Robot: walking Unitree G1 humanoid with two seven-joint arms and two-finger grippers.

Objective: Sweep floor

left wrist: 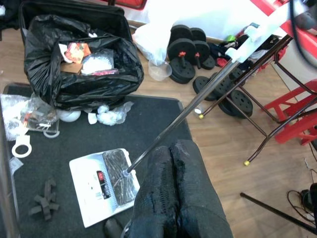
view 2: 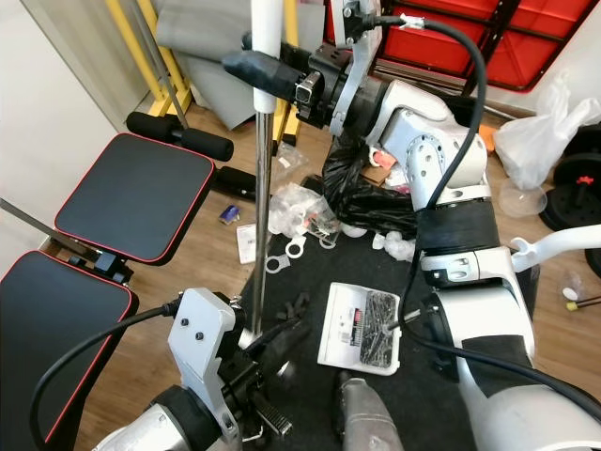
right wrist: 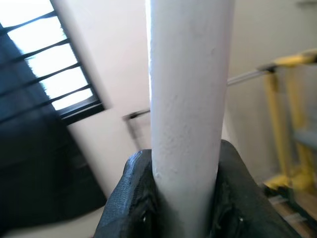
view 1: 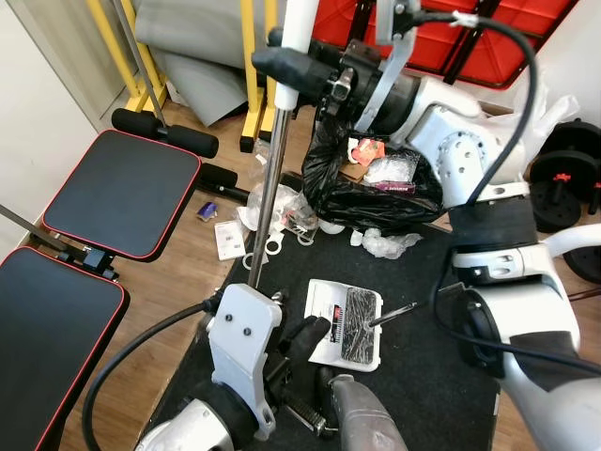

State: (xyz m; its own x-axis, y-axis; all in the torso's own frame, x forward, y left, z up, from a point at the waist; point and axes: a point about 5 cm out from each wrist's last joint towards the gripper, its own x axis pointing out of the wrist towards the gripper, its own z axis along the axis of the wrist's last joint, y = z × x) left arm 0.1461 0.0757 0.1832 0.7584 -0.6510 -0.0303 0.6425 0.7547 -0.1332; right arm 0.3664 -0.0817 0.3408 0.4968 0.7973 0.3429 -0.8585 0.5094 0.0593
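A broom with a silver pole [view 1: 267, 188] and a white upper handle [right wrist: 185, 89] stands upright at the edge of a black mat [view 1: 423, 282]. My right gripper [view 1: 282, 64] is shut on the white handle, high up. My left gripper [view 1: 310, 334] is low beside the pole's foot, fingers [left wrist: 173, 188] pressed shut with nothing between them. Just past it a white dustpan [view 1: 329, 315] lies on the mat with a dark, plastic-wrapped panel inside, its long thin handle [left wrist: 198, 99] slanting away. Plastic wrappers and white rings [view 1: 282, 221] litter the mat by the pole. Small black scraps [left wrist: 44, 198] lie on the mat.
An open black rubbish bag [view 1: 376, 193] sits beyond the dustpan. Two black, red-trimmed weight benches [view 1: 122, 193] stand on the left, with a yellow frame [view 1: 249, 66] behind. Dumbbell plates [left wrist: 185, 49] and thin metal stand legs [left wrist: 267, 134] crowd the right.
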